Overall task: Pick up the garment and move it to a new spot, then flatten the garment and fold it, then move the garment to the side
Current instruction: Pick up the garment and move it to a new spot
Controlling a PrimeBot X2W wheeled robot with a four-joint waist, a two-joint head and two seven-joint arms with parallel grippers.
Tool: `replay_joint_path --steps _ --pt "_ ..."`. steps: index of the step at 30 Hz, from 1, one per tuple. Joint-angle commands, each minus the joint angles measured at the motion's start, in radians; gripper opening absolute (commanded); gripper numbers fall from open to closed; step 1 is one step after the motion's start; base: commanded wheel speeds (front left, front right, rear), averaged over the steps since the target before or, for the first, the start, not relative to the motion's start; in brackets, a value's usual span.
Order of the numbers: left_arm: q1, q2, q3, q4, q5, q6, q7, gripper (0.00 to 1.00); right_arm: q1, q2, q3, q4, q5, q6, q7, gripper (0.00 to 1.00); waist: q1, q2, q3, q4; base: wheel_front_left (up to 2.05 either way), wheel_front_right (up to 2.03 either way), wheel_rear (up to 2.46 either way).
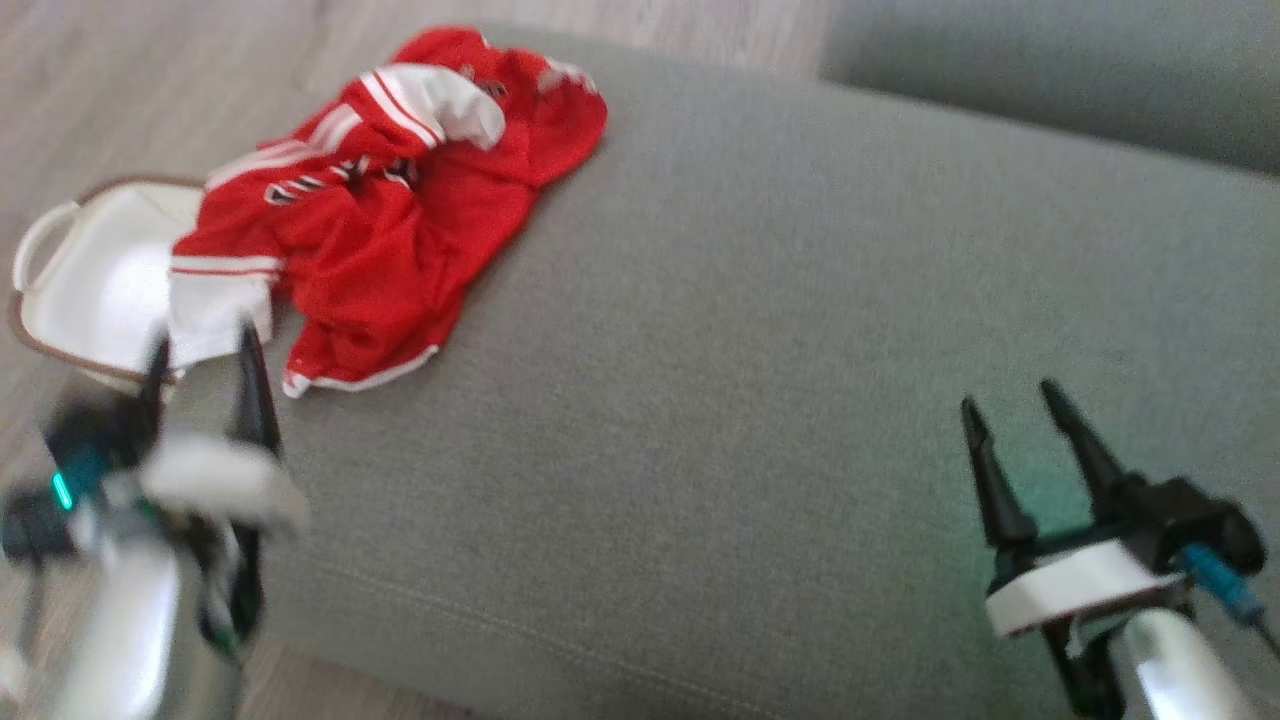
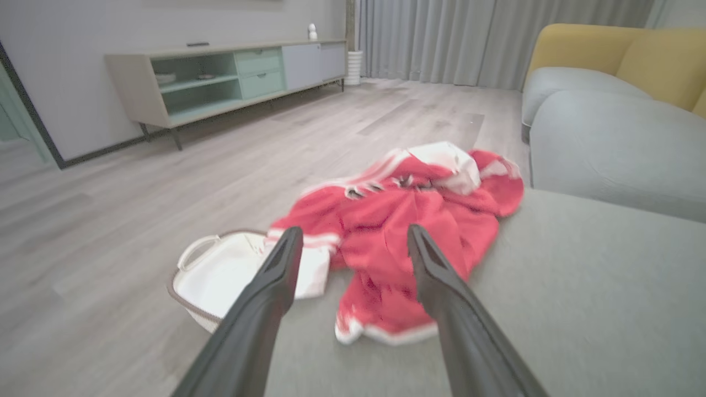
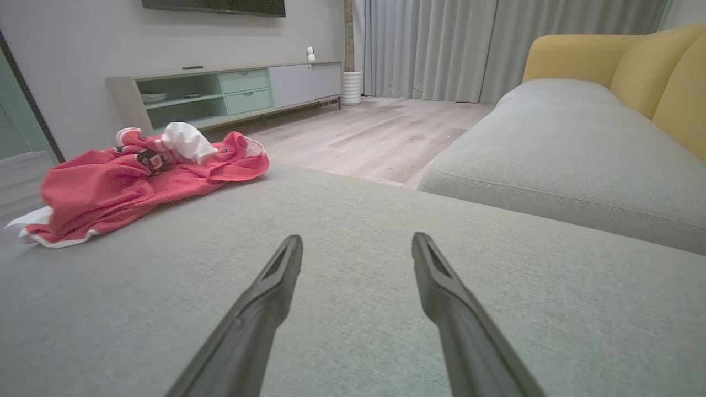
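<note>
Garment (image 1: 390, 210) lies crumpled just ahead of the spread left hand (image 1: 203, 345), well away from the spread right hand (image 1: 1008, 397); a shallow pinch may drag it off the cushion (image 1: 750, 350) into the basket (image 1: 100, 290).

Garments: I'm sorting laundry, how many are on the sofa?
1: the red-and-white garment, crumpled at the sofa cushion's left edge, by the white basket on the floor. Another could hide beneath it.
</note>
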Motion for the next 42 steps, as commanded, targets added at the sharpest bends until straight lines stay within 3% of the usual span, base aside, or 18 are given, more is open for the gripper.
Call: replay_joint_path --steps 1,7,15,24,26,27,36,42 --pt "-0.122 0.046 0.044 -0.018 -0.006 -0.008 0.021 1.00 -0.061 -0.035 0.022 -0.045 -0.001 -0.001 -0.011 1.00 0.0000 0.0000 0.103 -0.039 0.00 0.00 0.00" --pt "-0.424 0.095 0.051 0.106 -0.024 -0.030 0.144 1.00 -0.108 -0.135 0.031 -0.123 0.001 -0.001 0.018 1.00 0.0000 0.0000 0.270 -0.074 0.00 0.00 0.00" --pt "-0.724 0.113 0.032 0.374 -0.030 -0.037 0.264 1.00 -0.102 -0.235 0.022 -0.287 0.013 -0.001 0.091 1.00 0.0000 0.0000 0.414 -0.115 0.00 0.00 0.00" --pt "-0.859 0.161 0.026 0.616 -0.011 0.020 0.381 1.00 -0.061 -0.250 0.007 -0.410 0.020 -0.001 0.136 1.00 0.0000 0.0000 0.457 -0.159 0.00 0.00 0.00" --pt "-0.876 0.173 0.016 0.647 -0.001 0.021 0.387 0.26 -0.052 -0.243 0.002 -0.418 0.020 -0.001 0.138 1.00 0.0000 0.0000 0.449 -0.165 0.00 0.00 0.00" --pt "-0.882 0.174 0.016 0.659 -0.004 0.017 0.383 0.00 -0.048 -0.239 0.000 -0.418 0.020 -0.001 0.139 1.00 0.0000 0.0000 0.441 -0.167 0.00 0.00 0.00" --pt "-0.948 0.222 0.047 0.647 -0.049 -0.037 0.271 0.00 -0.030 -0.182 0.003 -0.362 0.025 -0.001 0.106 1.00 0.0000 0.0000 0.307 -0.178 0.00 0.00 0.00" --pt "-0.987 0.234 0.027 0.545 -0.061 -0.111 0.250 0.00 -0.007 -0.136 0.002 -0.306 0.030 -0.001 0.072 1.00 0.0000 0.0000 0.202 -0.187 0.00 0.00 0.00"
